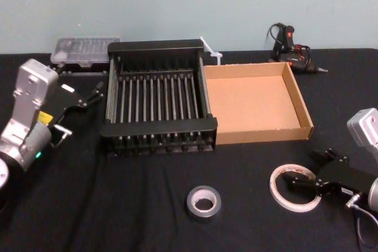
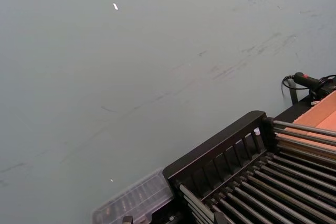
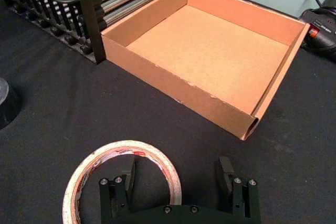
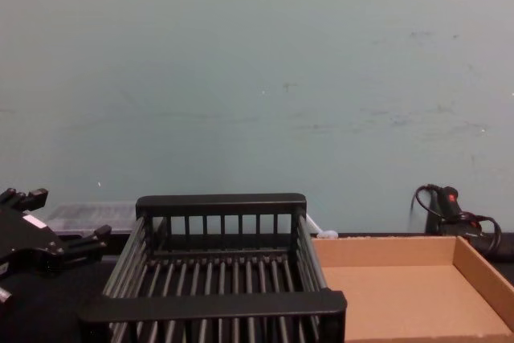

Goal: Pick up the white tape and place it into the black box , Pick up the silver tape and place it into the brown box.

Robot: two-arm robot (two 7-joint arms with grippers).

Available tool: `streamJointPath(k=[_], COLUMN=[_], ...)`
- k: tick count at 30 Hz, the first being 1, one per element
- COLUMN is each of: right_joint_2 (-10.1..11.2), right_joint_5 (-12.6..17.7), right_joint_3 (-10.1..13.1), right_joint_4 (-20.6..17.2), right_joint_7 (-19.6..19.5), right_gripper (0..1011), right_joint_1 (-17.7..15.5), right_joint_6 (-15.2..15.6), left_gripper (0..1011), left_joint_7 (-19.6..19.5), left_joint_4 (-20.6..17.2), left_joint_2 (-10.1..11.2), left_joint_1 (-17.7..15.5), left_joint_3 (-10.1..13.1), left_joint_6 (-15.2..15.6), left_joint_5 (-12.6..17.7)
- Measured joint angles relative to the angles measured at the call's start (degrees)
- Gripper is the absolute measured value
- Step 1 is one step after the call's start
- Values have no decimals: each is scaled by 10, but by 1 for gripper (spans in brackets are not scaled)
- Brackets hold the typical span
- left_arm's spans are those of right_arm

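Note:
The white tape lies flat on the black cloth at the front right. My right gripper is open and straddles its rim: one finger stands inside the hole, the other outside. That same gripper comes in from the right. The silver tape lies flat at the front centre, its edge off to the side. Farther back stands the black box, with the brown box touching its right side. My left gripper hangs open and holds nothing, left of the black box.
A clear plastic case sits left of the black box at the back left. A glue gun with its cord lies behind the brown box. A white zip tie pokes up between the boxes at the back.

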Motion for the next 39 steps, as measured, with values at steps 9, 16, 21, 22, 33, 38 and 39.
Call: streamJointPath(k=[9, 16, 21, 22, 33, 38, 39], right_joint_2=[-3, -4, -5, -5, -4, -4, -4], right_joint_5=[-3, -3, -3, -3, -2, -2, -2], right_joint_3=[1, 1, 2, 2, 2, 2, 2], right_joint_4=[3, 3, 4, 4, 4, 4, 4], right_joint_7=[3, 6, 6, 6, 6, 6, 6], right_gripper=[1002, 1003, 1002, 1002, 1002, 1003, 1003], right_joint_1=[1, 2, 2, 2, 2, 2, 2], right_joint_6=[4, 8, 10, 10, 10, 9, 9], left_gripper=[1001, 1001, 1001, 1001, 1001, 1001, 1001], left_joint_7=[0, 0, 0, 0, 0, 0, 0], left_joint_4=[0, 0, 0, 0, 0, 0, 0], left_joint_2=[0, 0, 0, 0, 0, 0, 0], left_joint_1=[0, 0, 0, 0, 0, 0, 0], left_joint_3=[0, 0, 0, 0, 0, 0, 0], left_joint_6=[0, 0, 0, 0, 0, 0, 0], left_joint_5=[0, 0, 0, 0, 0, 0, 0])
